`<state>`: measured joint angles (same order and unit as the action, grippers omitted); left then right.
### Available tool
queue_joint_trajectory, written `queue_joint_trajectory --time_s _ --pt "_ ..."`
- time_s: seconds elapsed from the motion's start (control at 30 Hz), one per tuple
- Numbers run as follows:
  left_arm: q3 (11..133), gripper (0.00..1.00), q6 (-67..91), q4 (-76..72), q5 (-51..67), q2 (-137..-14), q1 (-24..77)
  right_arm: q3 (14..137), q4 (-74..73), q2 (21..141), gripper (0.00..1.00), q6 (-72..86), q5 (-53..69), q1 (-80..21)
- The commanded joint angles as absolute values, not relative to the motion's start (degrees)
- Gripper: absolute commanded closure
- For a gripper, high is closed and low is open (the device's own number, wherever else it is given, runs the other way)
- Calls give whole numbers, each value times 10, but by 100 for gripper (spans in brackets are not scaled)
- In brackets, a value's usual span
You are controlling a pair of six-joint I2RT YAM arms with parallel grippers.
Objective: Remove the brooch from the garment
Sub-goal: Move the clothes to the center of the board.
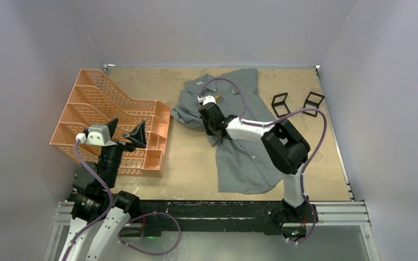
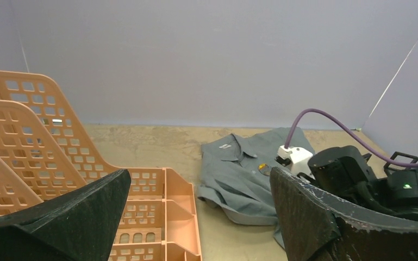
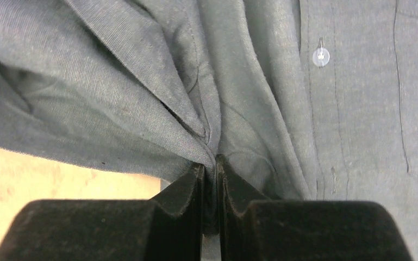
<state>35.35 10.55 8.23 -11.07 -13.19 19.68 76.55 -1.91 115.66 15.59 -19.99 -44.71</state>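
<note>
The grey shirt (image 1: 244, 147) lies spread on the table, collar at the far end. A small round yellow and dark brooch (image 2: 264, 168) is pinned on its chest near the collar; it also shows in the top view (image 1: 233, 91). My right gripper (image 1: 213, 130) is shut on a bunched fold of the shirt near its left edge, and the fabric is pinched between the fingertips in the right wrist view (image 3: 210, 166). A pale button (image 3: 320, 56) shows to the right of the fold. My left gripper (image 1: 126, 137) is open and empty above the orange rack, far left of the shirt.
An orange slotted plastic rack (image 1: 111, 122) stands at the left, also in the left wrist view (image 2: 157, 212). Two small black wire frames (image 1: 280, 103) (image 1: 313, 100) stand at the back right beside the shirt. Pale walls enclose the table on three sides.
</note>
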Motion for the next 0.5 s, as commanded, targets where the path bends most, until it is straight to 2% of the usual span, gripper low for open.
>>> queue_joint_trajectory --time_s 0.0,0.27,0.47 --pt "366 2 113 73 -116 -136 200 707 -39 1088 87 175 -195 -459" --pt "368 2 122 76 -106 -162 199 619 -45 991 89 197 -185 -500" --pt "410 3 160 118 -77 -255 199 580 -57 939 91 203 -187 -532"
